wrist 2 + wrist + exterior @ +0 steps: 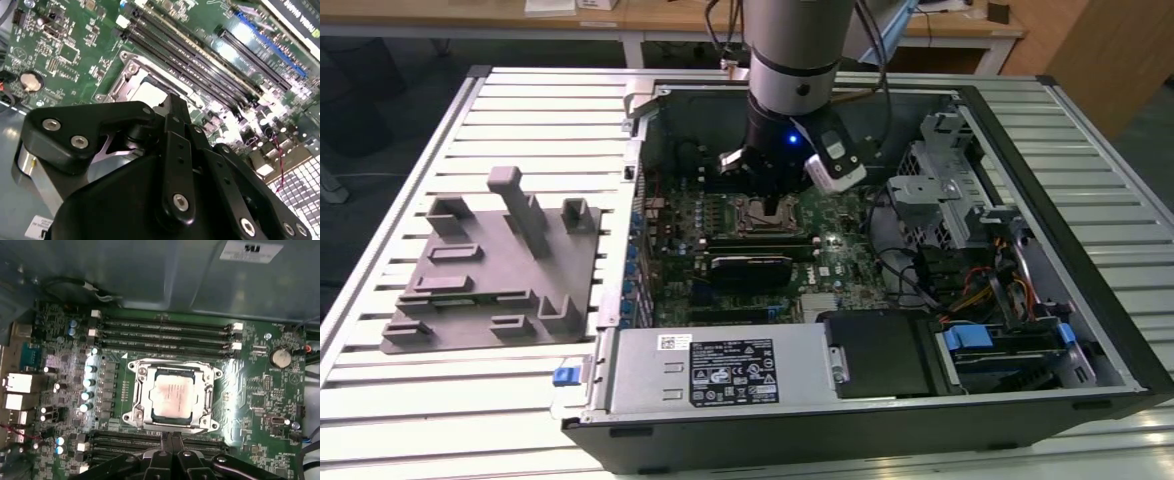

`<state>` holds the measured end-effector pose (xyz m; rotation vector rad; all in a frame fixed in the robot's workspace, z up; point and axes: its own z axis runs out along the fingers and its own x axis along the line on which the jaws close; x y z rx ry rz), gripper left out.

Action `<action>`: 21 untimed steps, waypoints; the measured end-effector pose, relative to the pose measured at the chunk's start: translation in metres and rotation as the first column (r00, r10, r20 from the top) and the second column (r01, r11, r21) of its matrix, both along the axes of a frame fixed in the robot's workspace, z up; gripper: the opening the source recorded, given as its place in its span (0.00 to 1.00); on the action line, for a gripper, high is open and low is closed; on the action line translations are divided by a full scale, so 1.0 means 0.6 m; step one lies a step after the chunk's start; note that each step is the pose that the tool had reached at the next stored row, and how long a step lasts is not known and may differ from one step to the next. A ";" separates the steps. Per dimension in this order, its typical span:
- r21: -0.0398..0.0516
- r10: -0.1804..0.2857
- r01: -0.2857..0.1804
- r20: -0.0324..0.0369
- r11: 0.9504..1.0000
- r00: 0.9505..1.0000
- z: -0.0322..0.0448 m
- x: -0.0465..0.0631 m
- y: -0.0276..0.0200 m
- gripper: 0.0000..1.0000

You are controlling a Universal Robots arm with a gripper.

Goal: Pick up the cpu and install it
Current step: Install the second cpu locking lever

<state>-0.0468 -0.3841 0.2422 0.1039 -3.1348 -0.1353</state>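
Observation:
The cpu (172, 397), a pale silver square chip, lies flat inside the metal-framed socket (137, 390) on the green motherboard. In the second wrist view the cpu (145, 92) peeks out just beyond the black fingers. My gripper (172, 440) is shut with nothing between its fingers, its tips at the socket's edge beside the chip. In the exterior view the gripper (778, 205) hangs low inside the open computer case, right over the socket (767, 213).
Memory slots (165, 330) run along both sides of the socket. A grey plastic tray (494, 270) with upright posts lies on the slatted table at the exterior view's left. The power supply (720, 370), drive cage (947, 160) and cables crowd the case.

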 end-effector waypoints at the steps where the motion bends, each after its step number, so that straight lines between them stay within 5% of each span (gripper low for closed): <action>1: 0.000 0.000 0.000 0.000 1.000 1.000 -0.001 0.000 -0.0025 0.11; 10: 0.000 0.000 0.000 0.000 1.000 1.000 -0.009 -0.022 -0.0092 0.11; 21: 0.002 0.000 0.000 0.000 1.000 1.000 -0.037 -0.030 -0.0105 0.11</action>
